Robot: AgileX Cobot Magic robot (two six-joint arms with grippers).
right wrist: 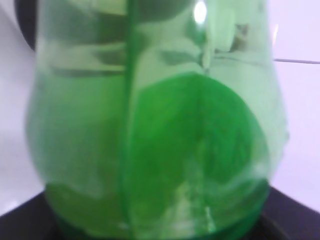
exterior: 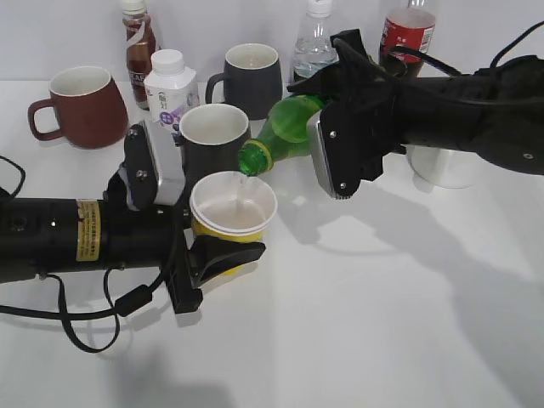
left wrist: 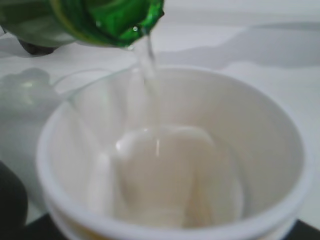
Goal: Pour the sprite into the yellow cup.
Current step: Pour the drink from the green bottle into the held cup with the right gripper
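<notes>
Over the middle of the white table, the right gripper is clamped on the sprite, holding the green bottle tipped mouth-down to the left, its open neck just above the rim of the yellow cup. A thin clear stream runs from the bottle mouth into the cup, where pale liquid already pools at the bottom. The right arm reaches in from the right edge, its black forearm lying nearly level and the wrist rolled so the bottle slants downward. In the right wrist view the green bottle body fills the picture between the dark jaws.

The left gripper grips the cup low around its yellow wall, keeping it upright. Its arm stretches in horizontally from the left edge, close to the table.

Behind the cup stand a dark grey mug, a second grey mug, a dark red mug, a small white bottle, a brown drink bottle, a clear water bottle and a red-labelled bottle.
</notes>
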